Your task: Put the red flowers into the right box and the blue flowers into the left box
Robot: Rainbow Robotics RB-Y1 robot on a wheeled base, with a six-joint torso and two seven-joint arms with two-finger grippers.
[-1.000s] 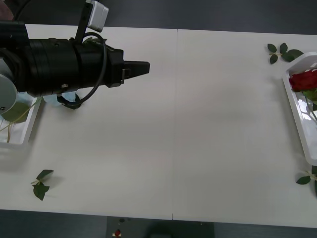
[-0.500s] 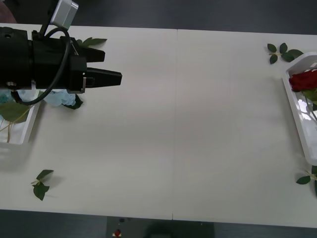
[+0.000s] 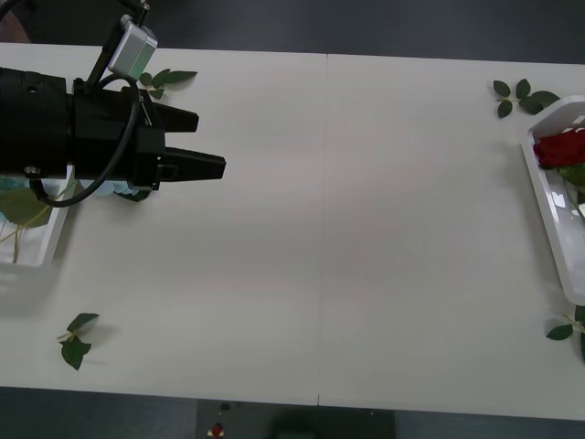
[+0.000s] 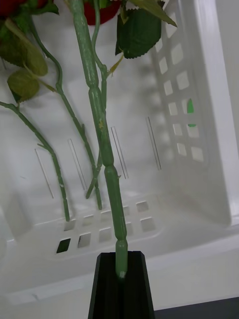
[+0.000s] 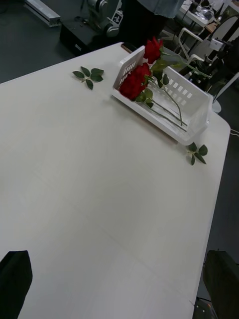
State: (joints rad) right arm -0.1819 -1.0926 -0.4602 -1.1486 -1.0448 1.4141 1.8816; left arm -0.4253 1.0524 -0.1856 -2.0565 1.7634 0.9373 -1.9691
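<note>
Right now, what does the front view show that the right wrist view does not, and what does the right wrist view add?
Front view alone: the left end effector, open above the table, by the left box, and a loose leaf sprig. Right wrist view alone: the right end effector shut on a rose stem over the tray's slotted floor. Both share the right box with red flowers.
</note>
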